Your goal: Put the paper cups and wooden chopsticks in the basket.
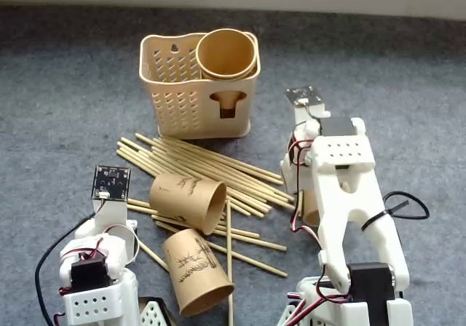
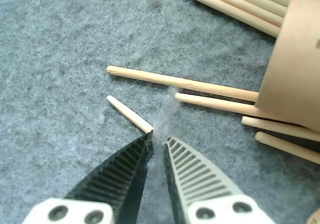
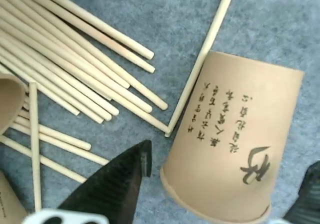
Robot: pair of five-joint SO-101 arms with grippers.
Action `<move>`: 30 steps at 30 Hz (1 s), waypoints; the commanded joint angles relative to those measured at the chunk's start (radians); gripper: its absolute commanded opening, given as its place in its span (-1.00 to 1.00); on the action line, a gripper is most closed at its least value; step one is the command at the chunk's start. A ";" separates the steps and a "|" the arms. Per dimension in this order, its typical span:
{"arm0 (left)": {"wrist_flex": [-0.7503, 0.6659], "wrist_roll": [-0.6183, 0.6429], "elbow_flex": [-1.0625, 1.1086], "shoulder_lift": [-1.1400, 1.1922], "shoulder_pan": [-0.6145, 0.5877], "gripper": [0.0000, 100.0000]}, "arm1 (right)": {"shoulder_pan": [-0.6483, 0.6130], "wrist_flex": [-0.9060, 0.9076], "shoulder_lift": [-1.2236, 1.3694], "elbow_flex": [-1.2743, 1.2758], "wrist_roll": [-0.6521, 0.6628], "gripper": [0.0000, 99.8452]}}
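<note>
High view: on the table [image 1: 58,86] the basket [image 1: 193,100] stands upright with nested paper cups [image 1: 226,53] inside. Two lying cups [image 1: 188,201] rest on the scattered chopsticks [image 1: 218,167] in front of it. My right gripper [image 3: 227,169] is released, jaws wide astride another cup [image 3: 235,129]. My left gripper [image 2: 157,146], barely parted, grasps nothing beside a chopstick tip [image 2: 129,113].

We see a grey cloth [image 1: 65,122] under everything, rough and fuzzy like felt. The chopsticks [image 1: 218,167] are pale bare wood, smooth and matt. The cups [image 1: 188,202] are brown paper, matt, with dark print. The basket [image 1: 189,108] is beige plastic with slight shine. The left gripper [image 2: 158,140] has matt ribbed plastic fingers [image 2: 192,169], one black, one white.
</note>
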 commanded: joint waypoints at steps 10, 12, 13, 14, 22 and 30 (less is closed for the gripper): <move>0.005 -0.002 0.019 -0.004 -0.007 -0.89 | -0.019 0.081 -0.297 0.033 0.117 -0.14; 0.005 -0.002 0.019 -0.004 -0.007 -0.89 | -0.027 0.081 -0.387 0.077 0.117 -0.14; 0.005 -0.002 0.019 -0.004 -0.007 -0.89 | -0.036 0.081 -0.427 0.101 0.117 -0.14; 0.005 -0.002 0.019 -0.004 -0.007 -0.89 | -0.041 0.082 -0.463 0.122 0.117 -0.14; 0.005 -0.002 0.019 -0.004 -0.007 -0.89 | -0.039 0.082 -0.562 0.226 0.117 -0.14; 0.005 -0.002 0.019 -0.004 -0.007 -0.89 | -0.036 0.088 -0.570 0.259 0.117 -0.14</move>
